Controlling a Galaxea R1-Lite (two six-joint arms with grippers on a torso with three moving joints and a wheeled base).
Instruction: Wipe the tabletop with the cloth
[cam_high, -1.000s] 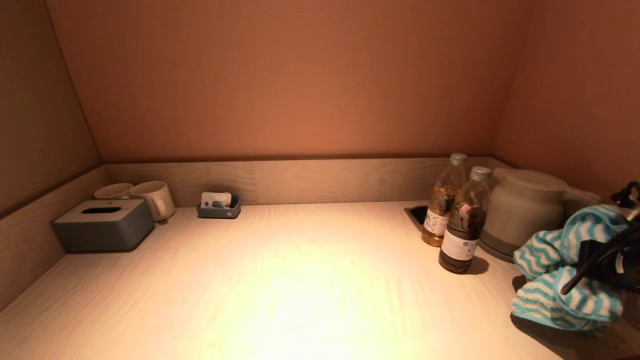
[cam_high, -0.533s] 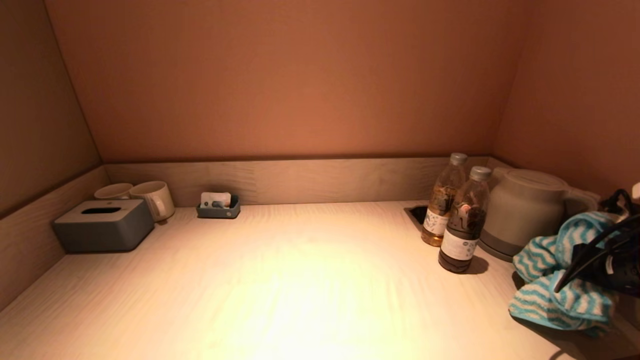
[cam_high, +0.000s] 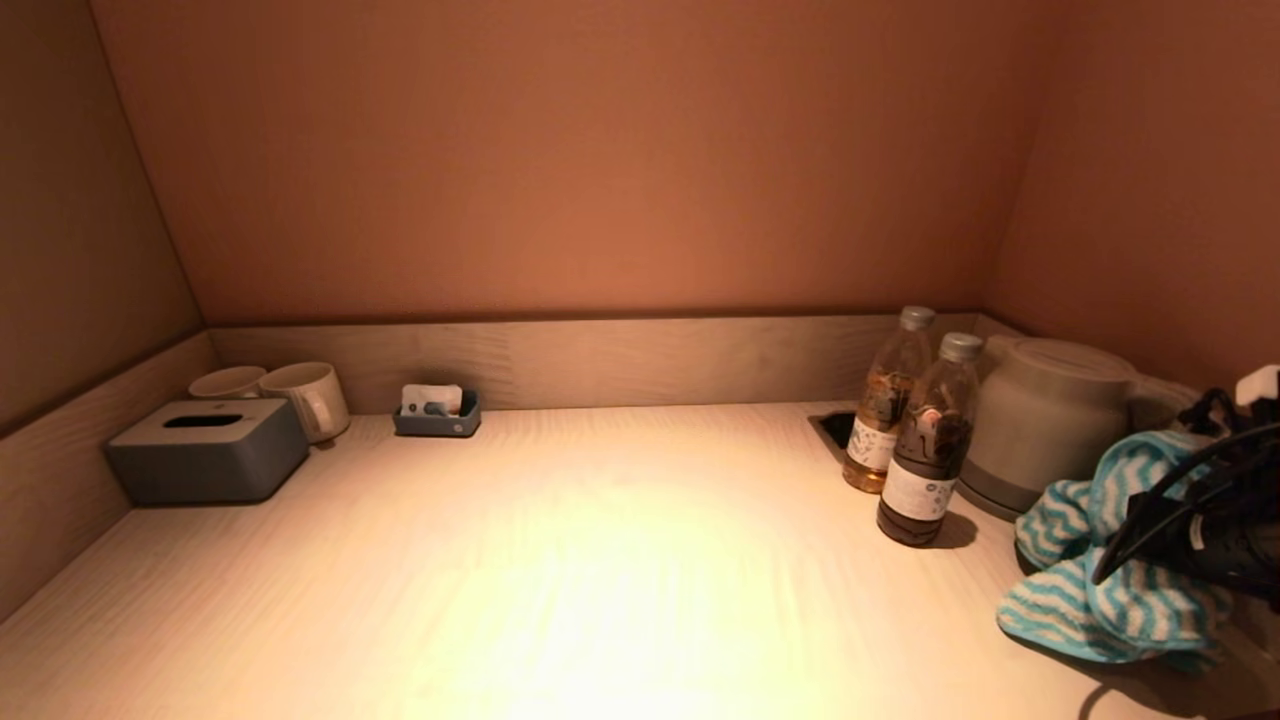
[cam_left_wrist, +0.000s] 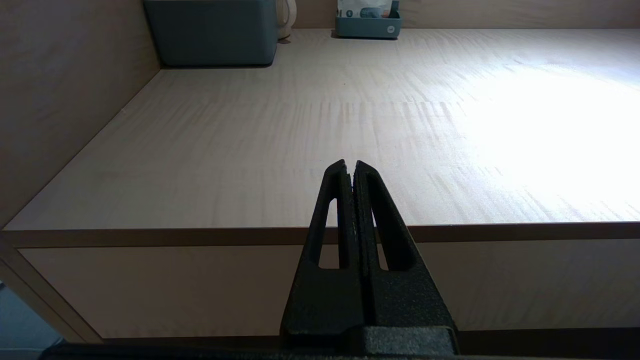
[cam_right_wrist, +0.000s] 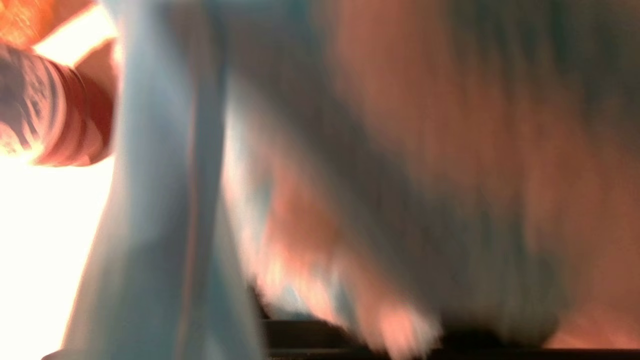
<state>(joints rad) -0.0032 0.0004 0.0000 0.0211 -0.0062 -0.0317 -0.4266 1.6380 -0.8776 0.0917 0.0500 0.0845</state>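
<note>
The teal-and-white striped cloth (cam_high: 1090, 600) is bunched at the right edge of the pale wooden tabletop (cam_high: 600, 560), its lower folds touching the surface. My right gripper (cam_high: 1165, 535) is buried in the cloth and holds it; its fingers are hidden by the fabric. In the right wrist view the cloth (cam_right_wrist: 165, 200) fills the picture as a blur. My left gripper (cam_left_wrist: 350, 167) is shut and empty, parked slightly above and in front of the table's front edge, out of the head view.
Two bottles (cam_high: 925, 450) and a grey kettle (cam_high: 1050, 420) stand just left of and behind the cloth, by a dark recess (cam_high: 835, 428). A grey tissue box (cam_high: 205, 450), two cups (cam_high: 305, 398) and a small tray (cam_high: 437, 412) sit at the back left.
My right gripper and the cloth have shifted a little to the left and down onto the table. The left arm has not moved.
</note>
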